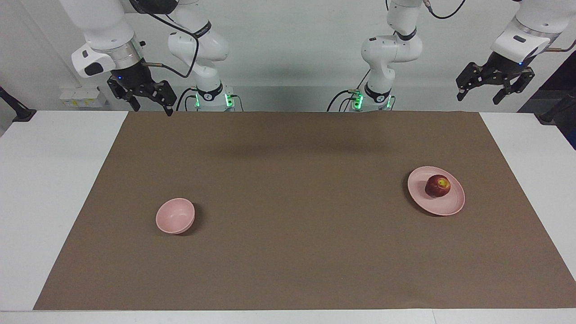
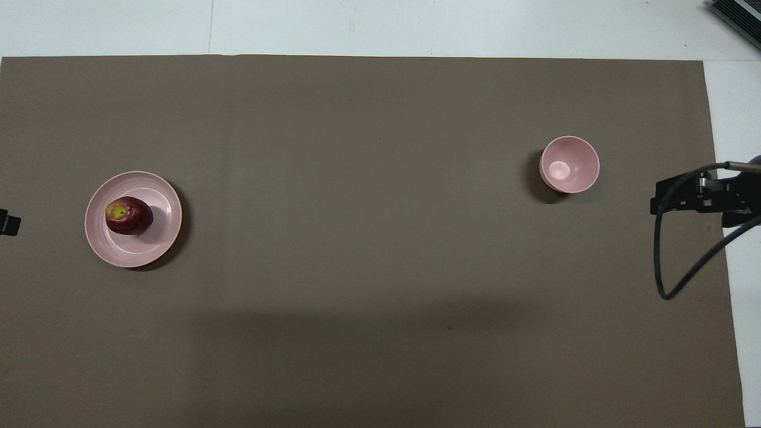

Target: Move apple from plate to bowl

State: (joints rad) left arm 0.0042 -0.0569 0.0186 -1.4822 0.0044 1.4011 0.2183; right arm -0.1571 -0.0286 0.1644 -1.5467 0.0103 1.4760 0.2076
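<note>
Apple, small dark red, sits on flat pink plate below released left pincer; lower straight, grip its sides; released right pincer waits.

A brown mat covers most of the white counter. A pink plate sits on the mat toward the left arm's end of the counter, with a dark red apple on it, off centre toward that end's edge. A small pink bowl stands upright and empty toward the right arm's end, a little farther from the robots than the plate and well apart from it. The right pincer shows at the mat's edge beside the bowl, trailing a black cable. A dark tip of the left pincer pokes in beside the plate.
</note>
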